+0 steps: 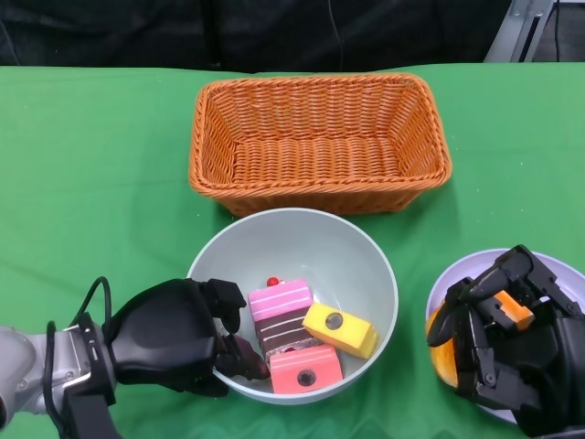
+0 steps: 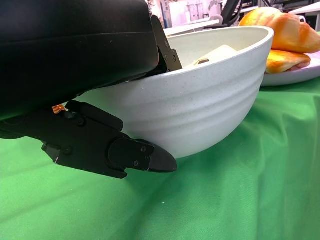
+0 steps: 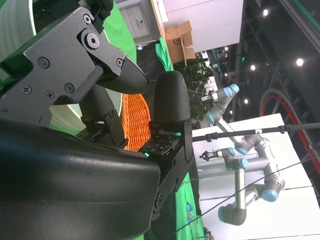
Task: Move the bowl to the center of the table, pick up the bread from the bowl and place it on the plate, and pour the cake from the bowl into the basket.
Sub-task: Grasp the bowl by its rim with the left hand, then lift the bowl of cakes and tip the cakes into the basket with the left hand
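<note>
The pale bowl (image 1: 356, 265) stands in front of the basket and holds pink, brown and yellow cake pieces (image 1: 306, 334). My left hand (image 1: 178, 337) is open around its near-left rim, fingers inside and under the wall; the left wrist view shows the bowl (image 2: 200, 100) resting on the cloth. The orange bread (image 2: 282, 30) lies on the plate (image 2: 300, 75) with no fingers around it. In the head view my right hand (image 1: 516, 343) hovers over the plate (image 1: 452, 279) and hides most of the bread (image 1: 441, 352). Its fingers (image 3: 170, 100) stand apart with nothing between them.
The orange wicker basket (image 1: 320, 137) stands empty just behind the bowl. Green cloth (image 1: 91, 183) covers the table, with open room to the left and at the far right. The plate sits close to the bowl's right side.
</note>
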